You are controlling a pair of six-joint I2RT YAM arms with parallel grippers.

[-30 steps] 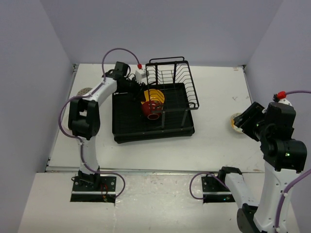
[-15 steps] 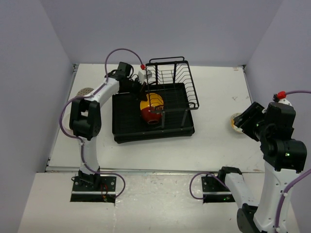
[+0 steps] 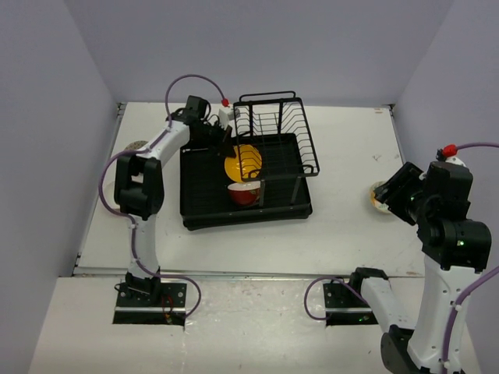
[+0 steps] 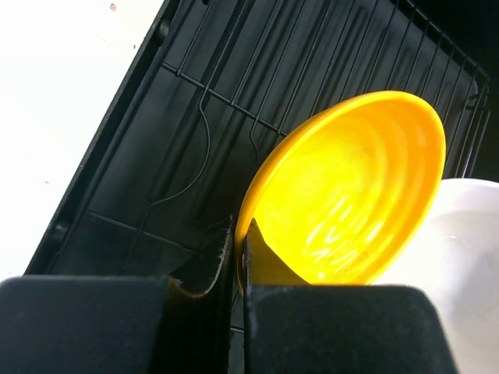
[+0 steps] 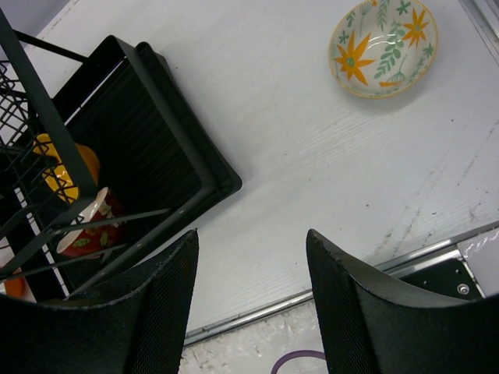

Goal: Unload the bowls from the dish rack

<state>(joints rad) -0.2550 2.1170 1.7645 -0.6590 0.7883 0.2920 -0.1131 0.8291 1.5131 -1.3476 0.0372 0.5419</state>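
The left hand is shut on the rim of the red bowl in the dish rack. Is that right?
Not quite: the left wrist view shows the left hand shut on the rim of the yellow bowl, not the red bowl, which sits ungripped in the dish rack.

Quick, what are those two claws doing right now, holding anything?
Left gripper: shut on the rim of the yellow bowl.
Right gripper: open, holding nothing.

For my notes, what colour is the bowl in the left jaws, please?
Yellow; the bowl shows best in the left wrist view.
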